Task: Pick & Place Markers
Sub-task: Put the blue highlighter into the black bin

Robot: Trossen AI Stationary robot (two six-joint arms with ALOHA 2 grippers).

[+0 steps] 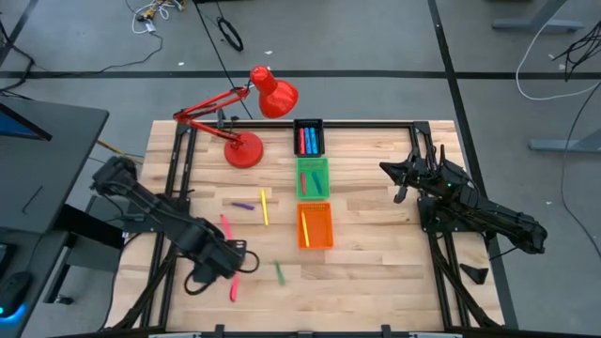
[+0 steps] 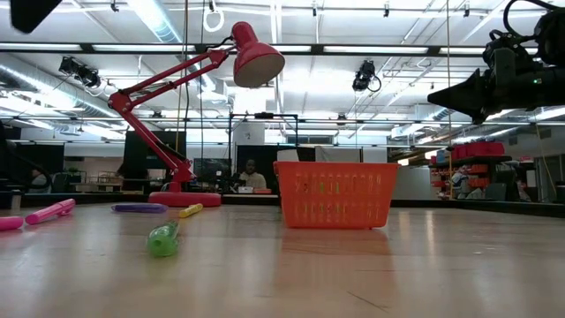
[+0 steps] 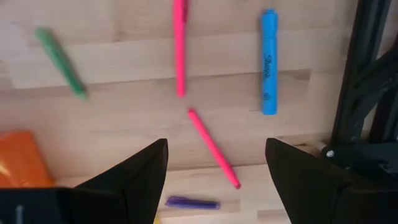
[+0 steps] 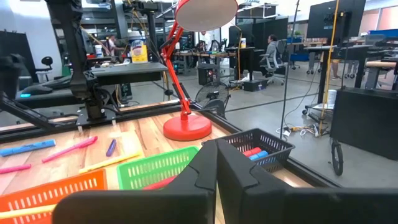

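Left gripper [image 3: 214, 163] hangs wide open and empty above the near-left part of the worktop [image 1: 376, 272], its two dark fingers straddling a pink marker [image 3: 213, 148] that lies slanted on the wood. To take it well, the wrist would likely need to turn so the fingers close across the thin barrel, not along it, then drop straight down and pinch near the middle so the marker does not tip. A second pink marker [image 3: 180, 46], a blue marker [image 3: 268, 61] and a green marker [image 3: 60, 62] lie close by but apart from it, so a narrow, centred approach should keep them undisturbed; a purple marker [image 3: 191, 203] lies just past the gripper. Right gripper [image 4: 216, 163] is fully closed with nothing in it, held above the right side of the worktop, waiting. Three trays stand in a row down the middle: the black tray [image 1: 309, 138] farthest back holds red and blue markers, the green tray [image 1: 313, 178] next to it holds a red or pink one, and the orange tray [image 1: 315, 227] nearest holds a yellow one. A red desk lamp [image 1: 246, 148] stands behind the loose markers.
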